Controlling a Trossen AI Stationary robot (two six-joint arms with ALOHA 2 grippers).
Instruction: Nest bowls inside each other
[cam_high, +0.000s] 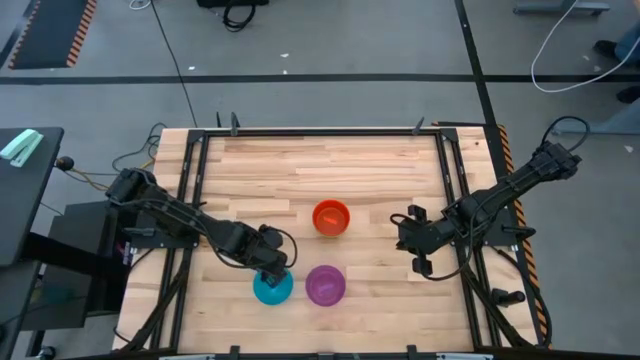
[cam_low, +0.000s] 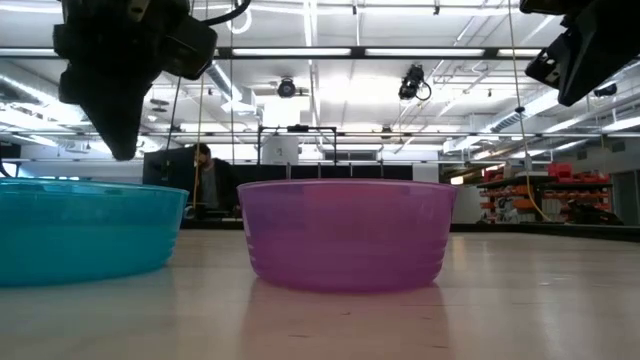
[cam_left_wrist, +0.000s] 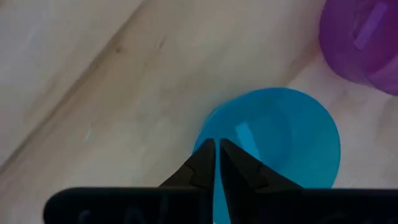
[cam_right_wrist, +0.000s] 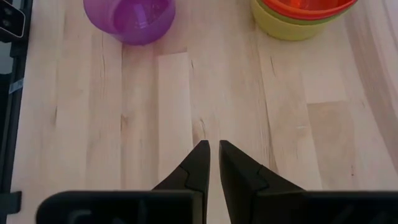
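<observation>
A blue bowl (cam_high: 272, 288) and a purple bowl (cam_high: 325, 285) stand upright side by side near the table's front edge. Farther back, an orange bowl (cam_high: 331, 216) sits nested in a yellow-green bowl (cam_right_wrist: 292, 28). My left gripper (cam_high: 276, 266) points down over the blue bowl's far rim (cam_left_wrist: 214, 127). Its fingers stand a narrow gap apart with nothing between them. In the low view its tip (cam_low: 120, 150) hangs just above the blue bowl (cam_low: 80, 230). My right gripper (cam_high: 415, 246) hovers at the right over bare wood, its fingers (cam_right_wrist: 212, 146) slightly apart and empty.
Bare wooden table (cam_high: 330, 170) lies behind and to the right of the bowls. Black frame rails (cam_high: 455, 200) run along the table's left and right sides. The purple bowl (cam_low: 345, 235) stands close to the right of the blue one.
</observation>
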